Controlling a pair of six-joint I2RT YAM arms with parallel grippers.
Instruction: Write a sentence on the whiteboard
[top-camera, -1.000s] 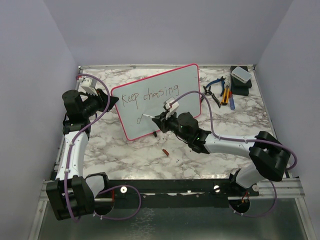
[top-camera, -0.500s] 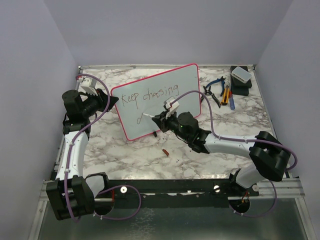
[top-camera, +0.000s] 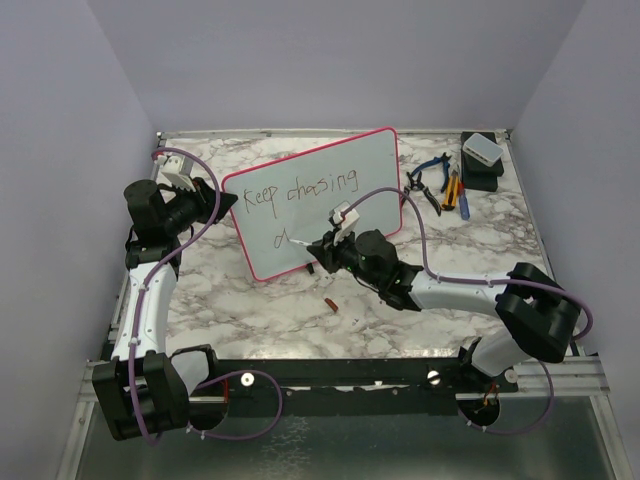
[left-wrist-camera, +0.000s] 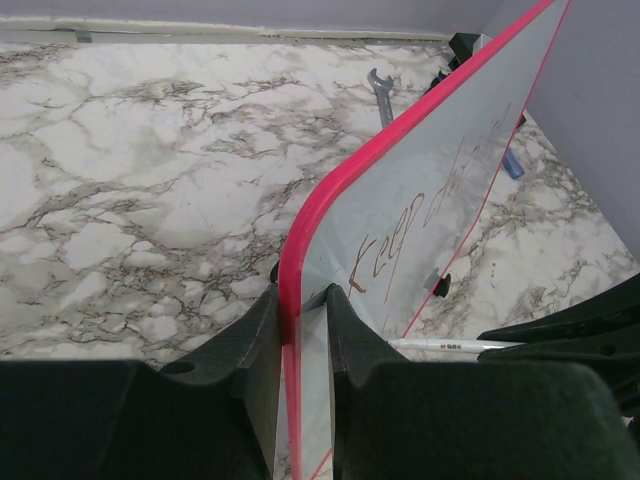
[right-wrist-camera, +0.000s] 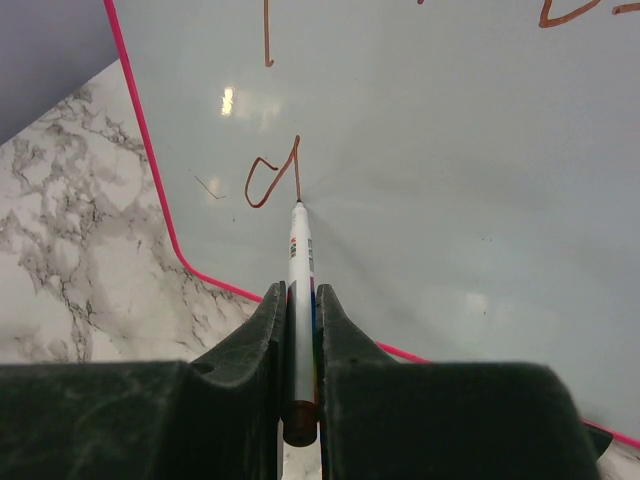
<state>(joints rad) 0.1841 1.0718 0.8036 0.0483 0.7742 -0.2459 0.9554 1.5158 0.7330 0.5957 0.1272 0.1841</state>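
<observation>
Whiteboard (top-camera: 370, 170): stands tilted on the marble table (top-camera: 250, 310), mid-table, left of centre.
Sentence (top-camera: 300, 190): "Keep chasing" on the top line; a lone "d" (right-wrist-camera: 272, 180) below.
Right gripper (right-wrist-camera: 297, 295): pressed together on a marker (right-wrist-camera: 299, 250), tip touching the board at the foot of the "d".
Left gripper (left-wrist-camera: 300, 300): clamped on the whiteboard's left edge, one finger on each face.
Obscured: right wrist view cuts off the top line; left wrist view shows the text at a steep angle, only "Keep" legible.
Change: right wrist sits slightly lower than one second ago; left arm unmoved.
</observation>
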